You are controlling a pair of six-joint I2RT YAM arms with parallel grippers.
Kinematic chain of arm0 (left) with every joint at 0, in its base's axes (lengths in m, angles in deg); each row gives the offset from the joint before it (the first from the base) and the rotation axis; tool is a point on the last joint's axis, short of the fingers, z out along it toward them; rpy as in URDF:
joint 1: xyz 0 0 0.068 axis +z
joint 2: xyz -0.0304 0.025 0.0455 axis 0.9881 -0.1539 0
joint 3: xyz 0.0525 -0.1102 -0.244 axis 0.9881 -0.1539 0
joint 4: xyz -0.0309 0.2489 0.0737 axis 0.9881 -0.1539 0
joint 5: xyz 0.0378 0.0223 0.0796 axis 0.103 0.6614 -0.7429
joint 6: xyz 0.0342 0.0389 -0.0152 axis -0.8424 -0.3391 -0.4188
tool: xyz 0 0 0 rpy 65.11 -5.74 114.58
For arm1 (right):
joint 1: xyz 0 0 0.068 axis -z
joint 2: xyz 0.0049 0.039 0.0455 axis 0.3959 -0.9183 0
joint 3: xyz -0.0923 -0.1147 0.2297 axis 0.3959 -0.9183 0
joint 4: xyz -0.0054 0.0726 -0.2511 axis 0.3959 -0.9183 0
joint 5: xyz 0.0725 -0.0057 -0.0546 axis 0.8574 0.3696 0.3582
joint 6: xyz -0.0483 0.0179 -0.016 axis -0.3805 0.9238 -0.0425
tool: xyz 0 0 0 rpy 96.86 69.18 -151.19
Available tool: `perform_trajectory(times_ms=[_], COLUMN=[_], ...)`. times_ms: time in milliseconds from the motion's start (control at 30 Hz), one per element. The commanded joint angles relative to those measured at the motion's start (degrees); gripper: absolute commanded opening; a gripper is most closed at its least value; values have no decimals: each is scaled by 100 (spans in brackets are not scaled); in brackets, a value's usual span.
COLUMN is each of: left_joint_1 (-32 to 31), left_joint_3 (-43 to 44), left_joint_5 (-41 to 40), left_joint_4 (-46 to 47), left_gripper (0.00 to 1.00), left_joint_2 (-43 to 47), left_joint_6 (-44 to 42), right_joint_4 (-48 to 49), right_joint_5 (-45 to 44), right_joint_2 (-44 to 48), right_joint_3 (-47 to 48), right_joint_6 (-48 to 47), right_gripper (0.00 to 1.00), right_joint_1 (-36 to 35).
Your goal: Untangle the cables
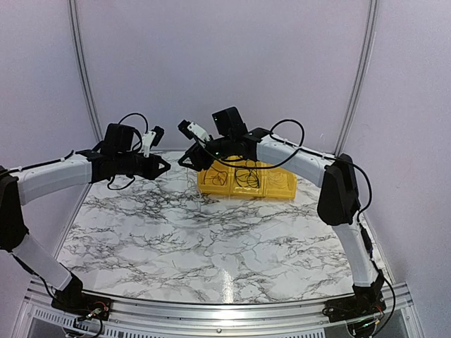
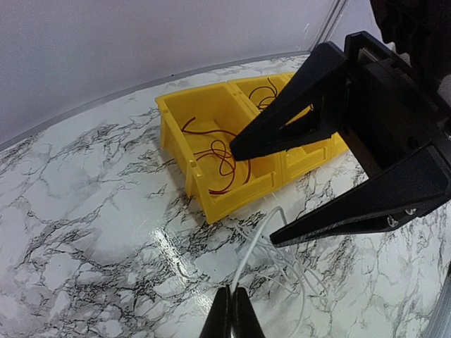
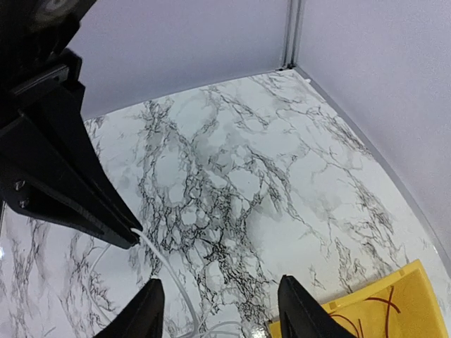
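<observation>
My left gripper point(image 2: 231, 301) is shut on the end of a thin white cable point(image 2: 255, 243), lifted above the marble table. The cable drops to a loose white tangle point(image 2: 303, 271) lying on the table in front of the yellow bin point(image 2: 180, 127). My right gripper point(image 2: 254, 197) faces the left one with its jaws open, high above the tangle. In the right wrist view the white cable point(image 3: 165, 267) runs from the left gripper point(image 3: 130, 236) down just inside the left finger point(image 3: 144, 313) of my right gripper point(image 3: 220, 310). From above, the left gripper point(image 1: 163, 167) and the right gripper point(image 1: 184, 160) nearly meet.
The yellow bin point(image 1: 279, 187) stands at the back of the table, split into compartments. One holds thin red wires point(image 2: 222, 155), another dark wires point(image 1: 246, 176). Purple walls and a metal post point(image 3: 292, 32) close off the back.
</observation>
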Motion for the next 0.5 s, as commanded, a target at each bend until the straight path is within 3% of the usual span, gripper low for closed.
perform_trajectory(times_ms=[0, 233, 333, 400, 467], left_joint_1=[-25, -26, -25, -25, -25], left_joint_3=[110, 115, 116, 65, -2], left_joint_5=[23, -243, -396, -449, -336], left_joint_4=[74, 93, 283, 594, 997], left_gripper=[0, 0, 4, 23, 30], left_joint_2=[165, 154, 0, -178, -443], left_joint_6=[105, 164, 315, 553, 886], right_joint_4=[118, -42, -32, 9, 54], right_joint_5=[333, 594, 743, 849, 951], right_joint_2=[-72, -78, -83, -86, -84], right_joint_3=[238, 210, 282, 328, 343], right_joint_6=[144, -203, -176, -90, -18], right_gripper=[48, 0, 0, 0, 0], right_joint_1=[-32, -29, -31, -34, -30])
